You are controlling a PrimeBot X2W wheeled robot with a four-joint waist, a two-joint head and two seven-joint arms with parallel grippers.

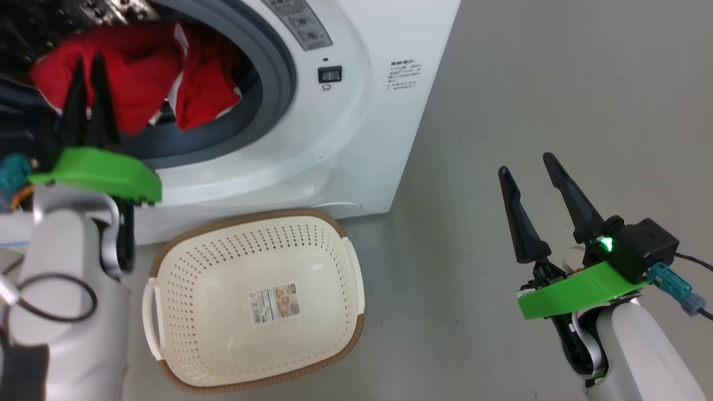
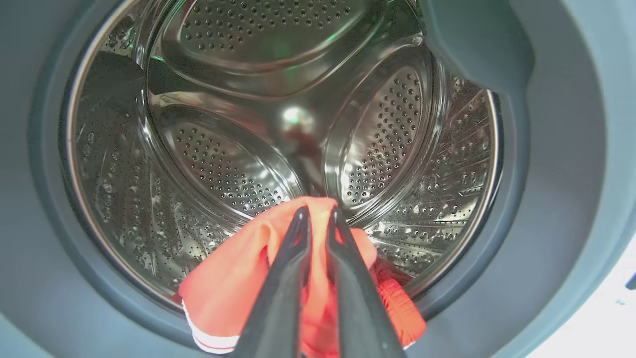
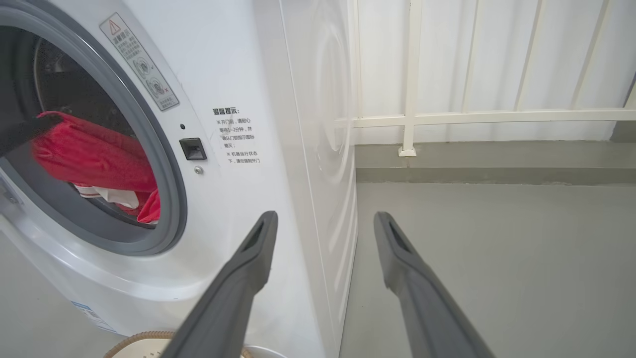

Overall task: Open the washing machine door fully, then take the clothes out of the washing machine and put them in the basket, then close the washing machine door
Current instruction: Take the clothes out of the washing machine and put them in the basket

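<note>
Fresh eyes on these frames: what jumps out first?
First, the bright red fabric clothes with white trim, bunched at the mouth of the big white washing machine, with the left gripper shut on them in front of the perforated steel drum. Next, the cream perforated plastic basket, empty on the grey floor just in front of the washer. The right gripper is open, off to the right.

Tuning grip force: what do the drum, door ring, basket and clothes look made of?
Drum: polished steel, mirror reflections, punched holes.
Door ring: matte grey, probably rubber.
Basket: smooth cream plastic, moulded holes; brown woven-look rim.
Clothes: soft red fabric, folds and drape.
</note>
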